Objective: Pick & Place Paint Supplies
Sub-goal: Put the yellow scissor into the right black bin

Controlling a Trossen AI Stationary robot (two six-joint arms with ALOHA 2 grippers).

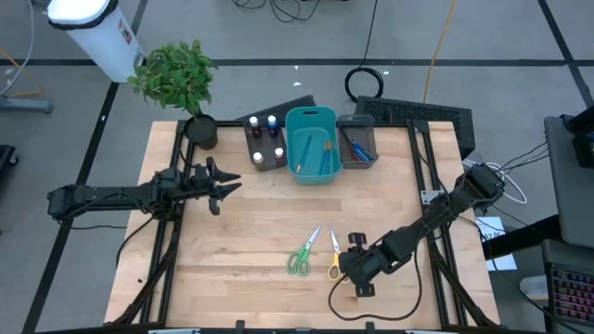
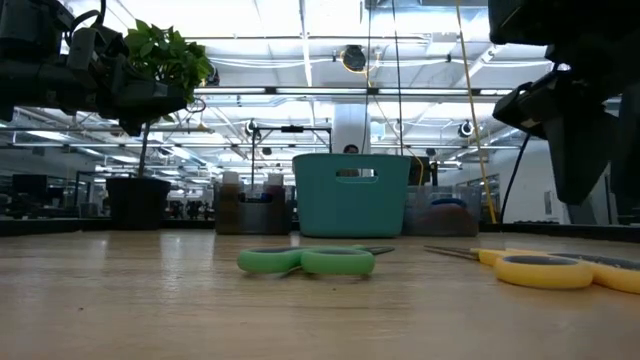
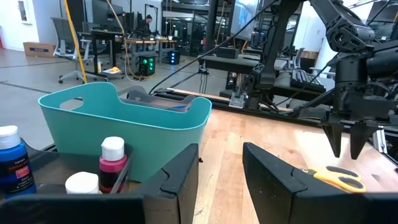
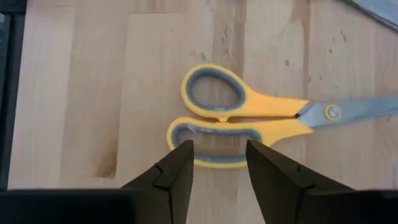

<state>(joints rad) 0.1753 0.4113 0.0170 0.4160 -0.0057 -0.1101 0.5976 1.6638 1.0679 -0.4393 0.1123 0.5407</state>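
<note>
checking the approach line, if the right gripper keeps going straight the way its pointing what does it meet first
Most likely the yellow scissors. The right gripper points down at the table, its open fingers either side of the lower handle loop. How much gap remains above the handle is hard to judge.

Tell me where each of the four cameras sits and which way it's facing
High view: above the table, looking straight down; both arms show, left gripper, right gripper.
Low view: at tabletop height, looking level at green scissors and teal bin; both arms show only partly, at the top corners.
Left wrist view: on the left arm, facing the teal bin; own fingers show.
Right wrist view: on the right arm, looking down; own fingers over yellow scissors.
Shared: all four views show the yellow scissors.
</note>
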